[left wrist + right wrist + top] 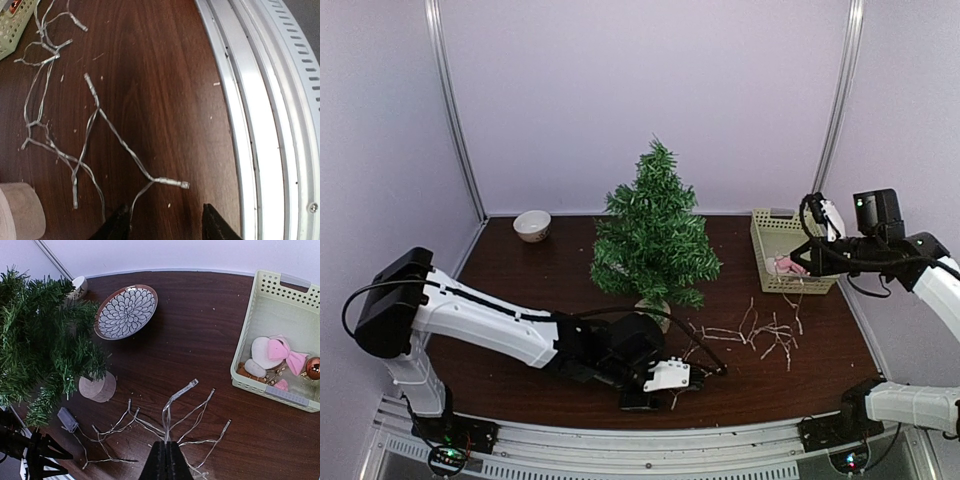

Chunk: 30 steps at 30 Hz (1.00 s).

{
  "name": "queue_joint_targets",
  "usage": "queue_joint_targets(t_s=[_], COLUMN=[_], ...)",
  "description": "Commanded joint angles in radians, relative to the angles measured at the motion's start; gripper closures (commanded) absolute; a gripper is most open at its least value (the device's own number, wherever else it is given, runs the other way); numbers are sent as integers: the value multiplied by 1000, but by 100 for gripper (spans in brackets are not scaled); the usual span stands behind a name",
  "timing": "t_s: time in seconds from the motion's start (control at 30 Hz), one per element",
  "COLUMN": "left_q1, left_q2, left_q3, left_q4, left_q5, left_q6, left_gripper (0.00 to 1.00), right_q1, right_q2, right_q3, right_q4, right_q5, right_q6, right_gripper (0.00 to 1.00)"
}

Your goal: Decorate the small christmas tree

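Note:
The small christmas tree (655,225) stands mid-table on its pale round base (97,386), bare of ornaments. A string of clear wire lights (760,335) sprawls on the brown table to its right. My left gripper (705,372) lies low at the front. In the left wrist view it (165,212) is open, a wire running by its left fingertip and a bulb (172,183) just ahead. My right gripper (802,262) is raised near the basket. It (166,444) is shut on a loop of the light string (172,405).
A pale green basket (790,283) at the right holds a pink bow (285,352), a copper bauble (313,367) and white pieces. A patterned plate (126,311) and a small bowl (532,225) sit at the back. The string's battery box (66,418) lies near the tree base.

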<state>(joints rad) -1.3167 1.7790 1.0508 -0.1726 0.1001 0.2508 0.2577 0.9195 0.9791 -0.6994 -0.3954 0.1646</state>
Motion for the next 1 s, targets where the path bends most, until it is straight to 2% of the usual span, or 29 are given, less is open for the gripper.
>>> queue_joint_targets(t_s=[0.0, 0.33, 0.7, 0.97], left_q1=[19, 84, 99, 97], left_q2=[69, 148, 213, 146], left_q3=[89, 136, 172, 198], left_q4=[-33, -93, -98, -163], left_q5=[107, 228, 194, 221], left_q6=[113, 143, 178, 188], left_gripper=[53, 66, 63, 63], right_q1=[6, 8, 13, 14], right_q2=[-7, 10, 27, 18], right_q3=[-27, -69, -92, -105], right_q4=[28, 77, 94, 93], right_q5=[-36, -95, -103, -102], right_q6=[19, 31, 32, 33], right_gripper=[96, 96, 95, 96])
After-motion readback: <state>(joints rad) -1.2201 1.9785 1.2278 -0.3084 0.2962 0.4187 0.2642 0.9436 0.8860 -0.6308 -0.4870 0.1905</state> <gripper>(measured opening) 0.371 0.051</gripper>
